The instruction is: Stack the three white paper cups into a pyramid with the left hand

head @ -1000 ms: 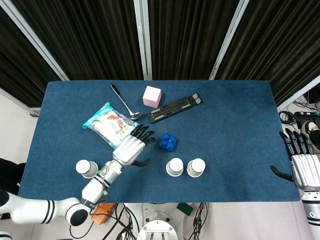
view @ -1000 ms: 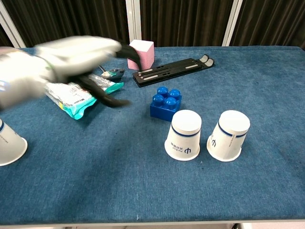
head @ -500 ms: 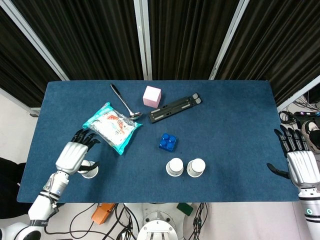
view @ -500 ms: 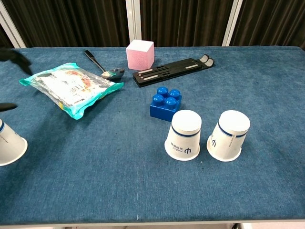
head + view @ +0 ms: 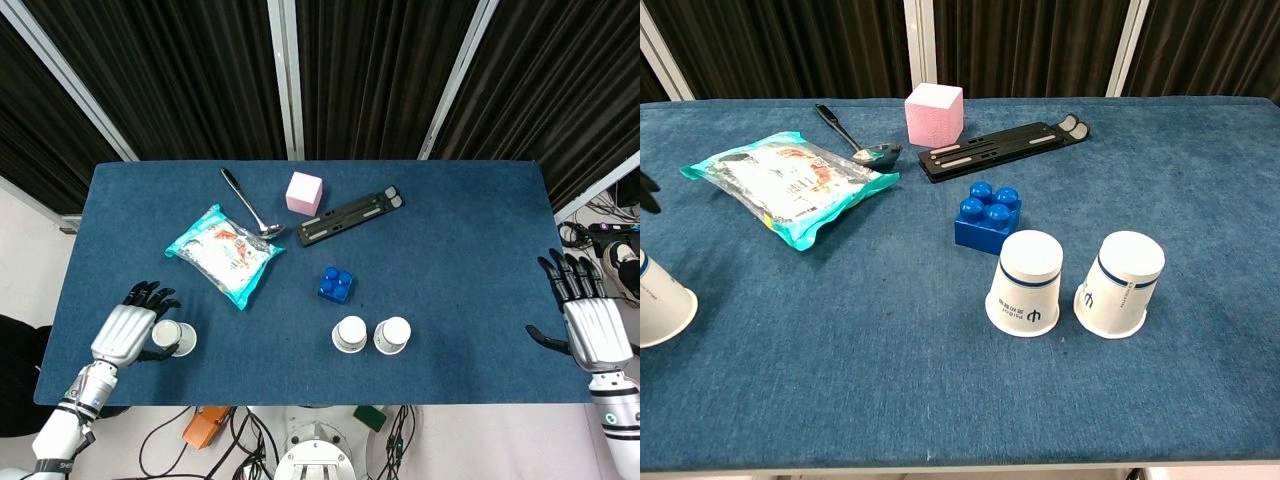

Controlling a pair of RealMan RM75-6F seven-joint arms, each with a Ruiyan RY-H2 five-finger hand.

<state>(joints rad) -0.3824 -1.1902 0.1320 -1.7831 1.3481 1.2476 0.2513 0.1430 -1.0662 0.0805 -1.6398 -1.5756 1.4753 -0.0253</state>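
Three white paper cups stand upside down on the blue table (image 5: 450,250). Two of them, the middle cup (image 5: 350,334) (image 5: 1028,283) and the right cup (image 5: 392,336) (image 5: 1121,284), stand side by side near the front edge. The third cup (image 5: 174,338) (image 5: 660,305) stands alone at the front left. My left hand (image 5: 128,328) lies right against that cup's left side with its fingers spread and holds nothing; the chest view shows only a dark fingertip (image 5: 648,190). My right hand (image 5: 586,322) hovers open over the table's right edge.
A blue toy brick (image 5: 336,284) sits just behind the two cups. Further back lie a snack bag (image 5: 222,253), a spoon (image 5: 248,204), a pink cube (image 5: 304,192) and a black bracket (image 5: 350,215).
My left hand has swung from the middle of the table, by the snack bag, left and forward to the lone cup. The right hand has drifted slightly inward. No cup has moved.
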